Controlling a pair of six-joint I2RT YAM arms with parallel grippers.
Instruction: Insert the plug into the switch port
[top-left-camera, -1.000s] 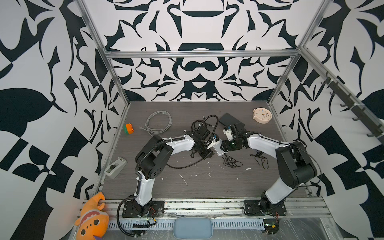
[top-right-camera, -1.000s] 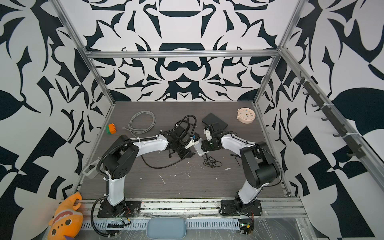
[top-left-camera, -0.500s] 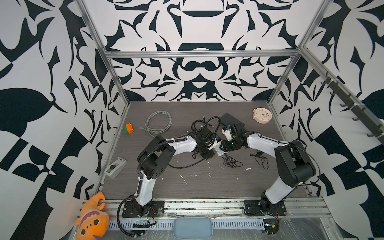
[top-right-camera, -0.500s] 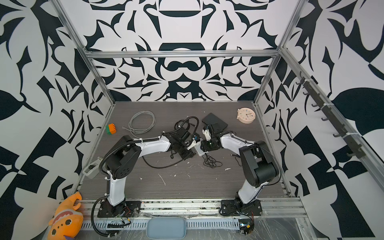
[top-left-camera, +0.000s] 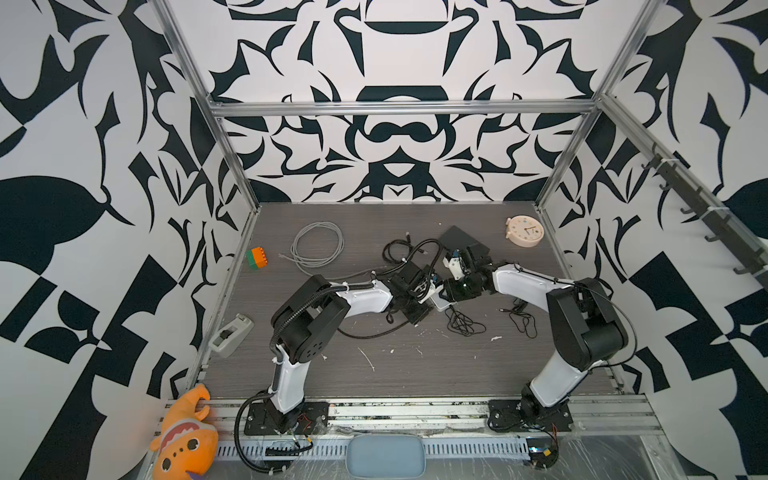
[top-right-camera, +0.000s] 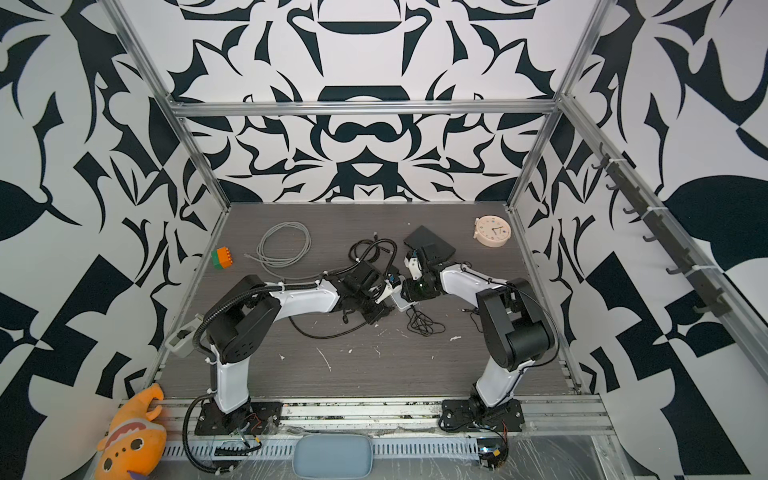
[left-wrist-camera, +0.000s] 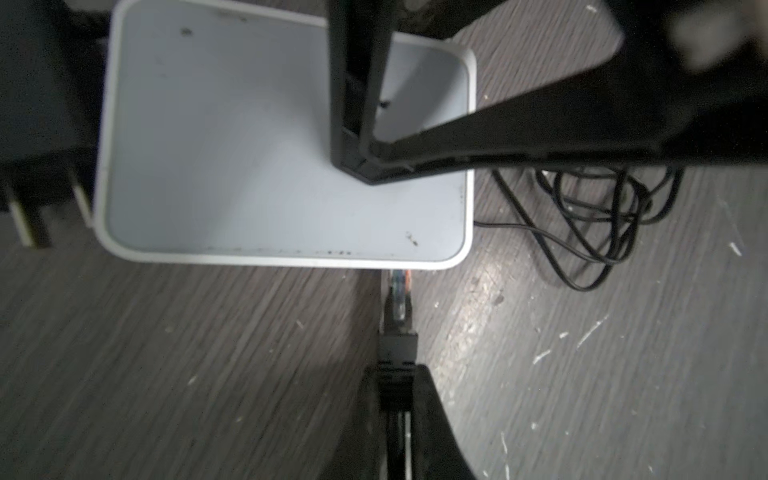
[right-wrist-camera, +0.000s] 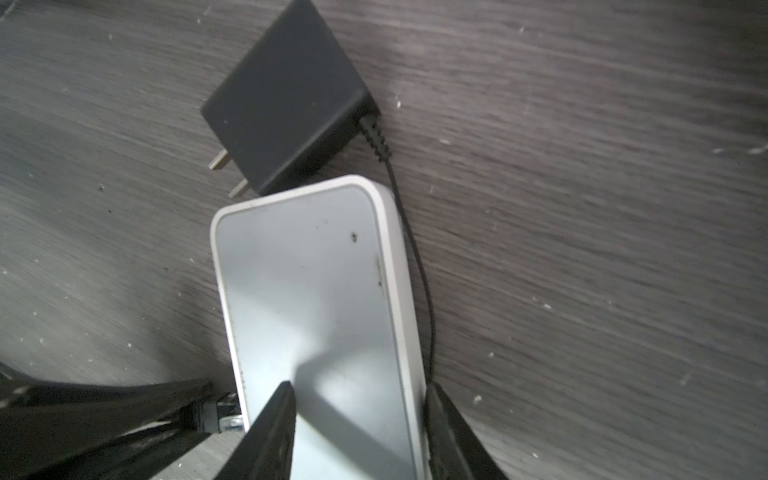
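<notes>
The port face of the flat white plastic switch box (left-wrist-camera: 249, 166) is hidden under its rim. The clear network plug with black boot (left-wrist-camera: 397, 299), clamped in the closed left gripper (left-wrist-camera: 395, 384), is therefore seen only to meet the switch's side wall, and its depth of entry cannot be made out. In a top view only a corner of the switch (top-left-camera: 439, 303) shows between the wrists. The right gripper (right-wrist-camera: 359, 388), cut off at the frame edge, has its fingers (right-wrist-camera: 270, 432) apart, one over the top face and one along the long side; whether they bear on it cannot be told. A black block-shaped power adapter (right-wrist-camera: 282, 99) lies just beside the switch's short end on the dark grey wood-grain tabletop (right-wrist-camera: 582, 249).
</notes>
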